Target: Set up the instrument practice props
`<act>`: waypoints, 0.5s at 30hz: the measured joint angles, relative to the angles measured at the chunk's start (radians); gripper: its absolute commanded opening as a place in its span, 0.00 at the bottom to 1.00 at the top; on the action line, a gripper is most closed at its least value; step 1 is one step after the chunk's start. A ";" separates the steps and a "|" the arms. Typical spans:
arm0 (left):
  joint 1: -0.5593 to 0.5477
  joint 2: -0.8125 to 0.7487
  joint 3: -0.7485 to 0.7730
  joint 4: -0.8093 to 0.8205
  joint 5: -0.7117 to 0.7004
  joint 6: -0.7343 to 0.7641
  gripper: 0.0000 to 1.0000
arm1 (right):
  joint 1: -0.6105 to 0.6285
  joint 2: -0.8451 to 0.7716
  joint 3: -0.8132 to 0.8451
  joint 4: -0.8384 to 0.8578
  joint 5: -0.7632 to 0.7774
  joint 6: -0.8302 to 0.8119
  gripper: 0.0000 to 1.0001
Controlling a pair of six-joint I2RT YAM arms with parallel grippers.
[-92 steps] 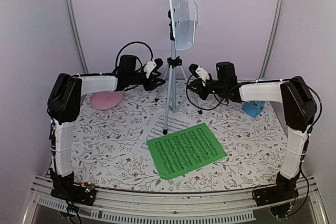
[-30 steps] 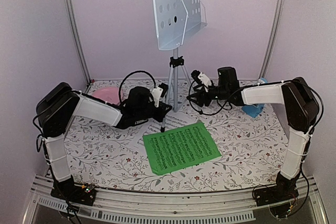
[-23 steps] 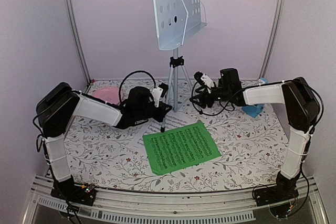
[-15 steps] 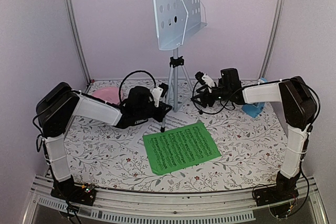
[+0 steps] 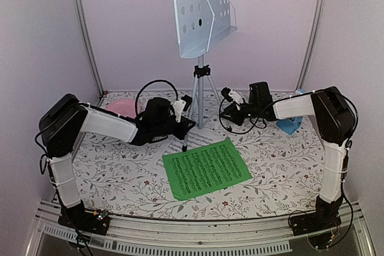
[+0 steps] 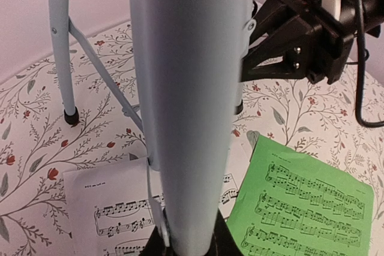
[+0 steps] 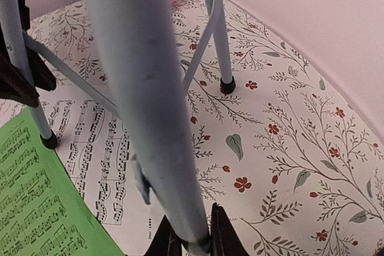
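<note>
The pale grey perforated music stand [image 5: 203, 9] stands on its silver tripod [image 5: 200, 91] at the back centre. My left gripper [image 5: 183, 122] is shut on the tripod's front leg [image 6: 189, 106], which fills the left wrist view. My right gripper [image 5: 227, 105] is shut on the right-hand leg [image 7: 150, 100], with black fingers either side of it. A green sheet-music page [image 5: 207, 167] lies in front of the stand, partly over a white page [image 6: 111, 214]. The light-blue metronome [image 5: 289, 123] sits behind my right forearm.
A pink plate [image 5: 123, 107] lies at the back left behind my left arm. One other tripod foot rests on the flowered cloth [image 5: 120, 172]. Frame posts [image 5: 84, 34] and lilac walls close in the back and sides.
The stand's desk has turned from edge-on to facing forward and both arms have come lower. My right gripper has stayed shut on the right tripod leg. The left gripper has closed on the front leg.
</note>
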State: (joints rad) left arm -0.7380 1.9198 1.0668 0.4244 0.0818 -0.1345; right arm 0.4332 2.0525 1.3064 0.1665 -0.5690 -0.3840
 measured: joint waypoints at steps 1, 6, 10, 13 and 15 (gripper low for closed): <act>0.003 -0.004 0.000 -0.008 0.001 0.005 0.00 | -0.002 0.000 0.000 0.003 -0.003 -0.017 0.00; 0.021 -0.048 -0.013 -0.046 0.000 0.020 0.00 | 0.012 -0.016 -0.021 0.014 0.017 -0.045 0.00; 0.030 -0.090 -0.062 -0.056 0.005 0.038 0.00 | 0.024 -0.051 -0.069 0.018 0.031 -0.040 0.00; 0.042 -0.132 -0.109 -0.062 0.013 0.056 0.00 | 0.035 -0.077 -0.105 0.020 0.039 -0.034 0.00; 0.054 -0.158 -0.136 -0.066 0.023 0.075 0.00 | 0.043 -0.098 -0.131 0.020 0.045 -0.026 0.00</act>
State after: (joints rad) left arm -0.6842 1.7618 0.9310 0.3580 0.1047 -0.0597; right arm 0.4767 1.9545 1.1755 0.1867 -0.5243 -0.4099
